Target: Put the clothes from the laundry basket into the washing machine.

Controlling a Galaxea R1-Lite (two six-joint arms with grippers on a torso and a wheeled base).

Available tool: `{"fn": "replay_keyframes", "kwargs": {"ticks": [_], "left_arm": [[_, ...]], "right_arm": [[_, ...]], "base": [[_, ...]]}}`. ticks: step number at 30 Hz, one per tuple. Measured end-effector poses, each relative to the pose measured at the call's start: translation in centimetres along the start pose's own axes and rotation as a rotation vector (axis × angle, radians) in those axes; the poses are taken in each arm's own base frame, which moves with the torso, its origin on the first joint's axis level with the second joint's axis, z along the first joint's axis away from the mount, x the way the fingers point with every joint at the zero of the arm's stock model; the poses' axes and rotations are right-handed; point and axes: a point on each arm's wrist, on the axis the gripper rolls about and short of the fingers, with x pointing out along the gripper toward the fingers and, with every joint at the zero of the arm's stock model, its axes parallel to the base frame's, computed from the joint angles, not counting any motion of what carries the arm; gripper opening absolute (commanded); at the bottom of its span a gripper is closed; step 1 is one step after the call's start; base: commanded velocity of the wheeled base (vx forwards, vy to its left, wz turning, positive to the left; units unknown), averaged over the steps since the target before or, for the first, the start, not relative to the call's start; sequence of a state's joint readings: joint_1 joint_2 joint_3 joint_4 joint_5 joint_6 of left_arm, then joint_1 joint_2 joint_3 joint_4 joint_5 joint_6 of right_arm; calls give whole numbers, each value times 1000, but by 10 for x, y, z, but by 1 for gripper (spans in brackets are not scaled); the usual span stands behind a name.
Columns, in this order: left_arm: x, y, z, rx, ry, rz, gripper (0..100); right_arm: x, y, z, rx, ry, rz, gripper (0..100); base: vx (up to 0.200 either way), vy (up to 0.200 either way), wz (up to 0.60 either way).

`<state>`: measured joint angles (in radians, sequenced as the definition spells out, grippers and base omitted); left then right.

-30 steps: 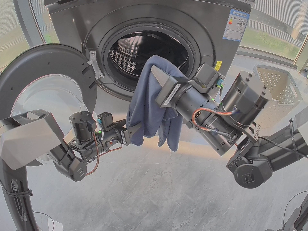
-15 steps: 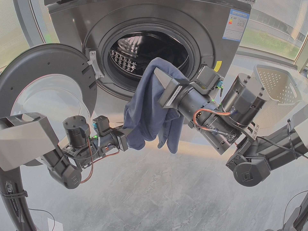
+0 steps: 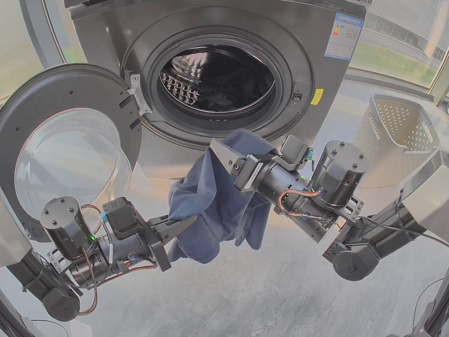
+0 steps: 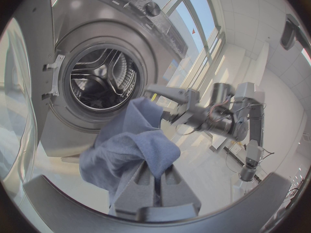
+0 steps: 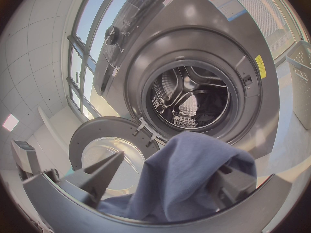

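Clothes in play came down to one blue garment (image 3: 220, 202), hanging in the air in front of the washing machine (image 3: 107, 33), lower than its round opening (image 3: 217, 78) and clear of the grey floor (image 3: 234, 291). The left gripper (image 4: 156, 175) had its fingers clamped together on a low fold of the garment, at the near left side. The right gripper (image 5: 171, 165) stood further to the right and higher, its fingers spread wide apart. The cloth was draped over one finger (the other stuck out bare), so this gripper was carrying the garment rather than pinching it. Between the two arms the fabric sagged in loose folds.

The machine's door (image 3: 70, 132) was swung fully open to the left, its glass bowl facing the room. Inside the drum something dark (image 5: 210, 109) lay low on the right side, too dim for me to make out. The laundry basket (image 3: 402, 136), pale and perforated, stood on the floor to the right of the machine, well apart from the garment.
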<state>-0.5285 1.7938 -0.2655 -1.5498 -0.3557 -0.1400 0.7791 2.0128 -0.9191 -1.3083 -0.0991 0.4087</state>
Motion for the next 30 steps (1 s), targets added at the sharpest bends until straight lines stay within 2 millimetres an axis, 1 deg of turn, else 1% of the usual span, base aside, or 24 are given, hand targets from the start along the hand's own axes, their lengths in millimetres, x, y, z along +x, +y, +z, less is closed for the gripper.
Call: {"fn": "replay_keyframes", "kwargs": {"ticks": [3,8,13,15,20,23,27,30], "left_arm": [[-3,-9,9,4,-37,-25,0],[3,-11,31,-30,-134,-36,0],[8,-10,47,-59,-210,-3,0],[10,-9,53,-65,-238,9,0],[13,-9,61,-63,-277,16,0],[13,-10,67,-57,-299,11,0],[14,-11,72,-49,-320,5,0],[15,-11,74,-45,-330,6,0]], "right_arm": [[0,-6,-10,-3,25,-14,100],[-7,-14,-27,-18,72,-35,100],[-22,-19,-41,-31,143,-57,100],[-32,-21,-47,-38,182,-67,100],[-48,-25,-55,-54,242,-77,100],[-56,-30,-63,-93,286,-89,100],[-60,-35,-69,-112,306,-99,100],[-59,-41,-79,-133,309,-103,100]], "base": [[0,0,0],[0,0,0],[0,0,0],[0,0,0],[0,0,0],[0,0,0],[0,0,0],[0,0,0]]}}
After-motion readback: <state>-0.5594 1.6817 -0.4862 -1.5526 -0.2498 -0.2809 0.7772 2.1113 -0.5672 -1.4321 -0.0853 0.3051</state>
